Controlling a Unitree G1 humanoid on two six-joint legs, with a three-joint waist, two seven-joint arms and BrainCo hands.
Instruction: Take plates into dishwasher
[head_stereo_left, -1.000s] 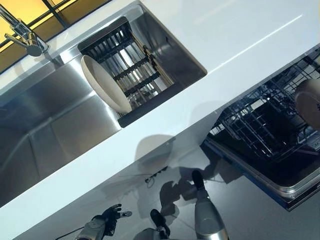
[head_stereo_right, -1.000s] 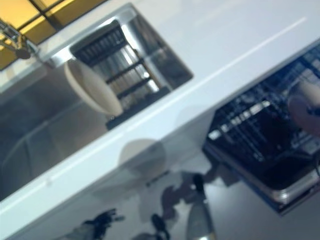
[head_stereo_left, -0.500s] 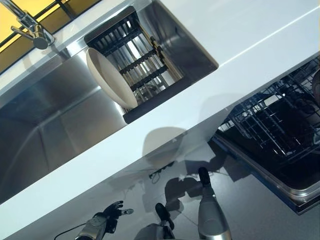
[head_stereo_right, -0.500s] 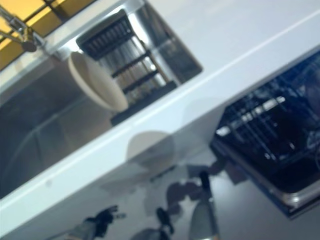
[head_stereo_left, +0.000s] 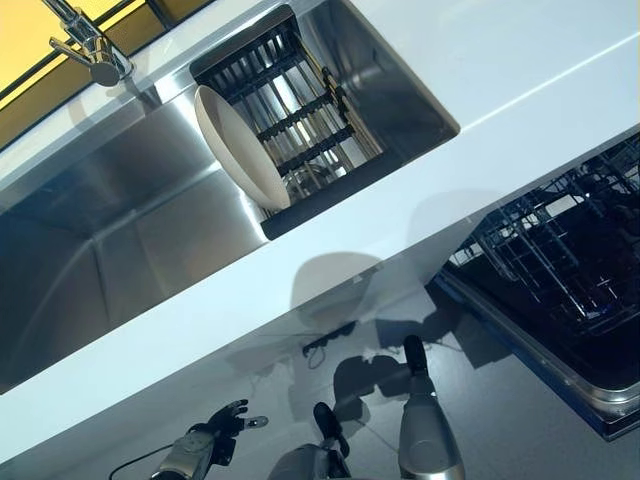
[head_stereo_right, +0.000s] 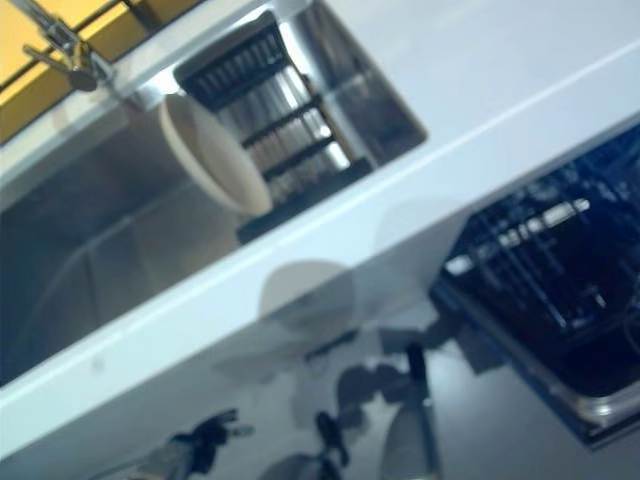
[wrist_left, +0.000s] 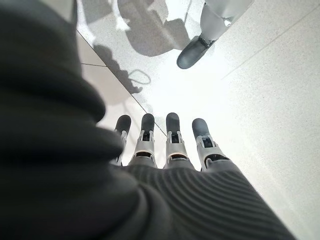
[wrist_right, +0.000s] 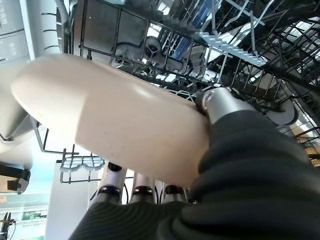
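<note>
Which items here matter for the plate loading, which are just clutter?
Job: plate held in the right hand; plate standing in the sink rack; dishwasher rack.
Not involved: faucet; sink; countertop; left hand, idle and open.

Legible text, labels, numbers, signs: none. Checked surfaces: desk (head_stereo_left: 520, 60), sink (head_stereo_left: 120, 230), dishwasher rack (head_stereo_left: 560, 250), plate (wrist_right: 110, 120); all carry no readable markings.

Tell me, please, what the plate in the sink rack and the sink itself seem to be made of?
The plate looks like glazed ceramic: cream, smooth, evenly matte-glossy. The sink looks like brushed stainless steel: grey, with soft streaky reflections. Both are judged by look only.
</note>
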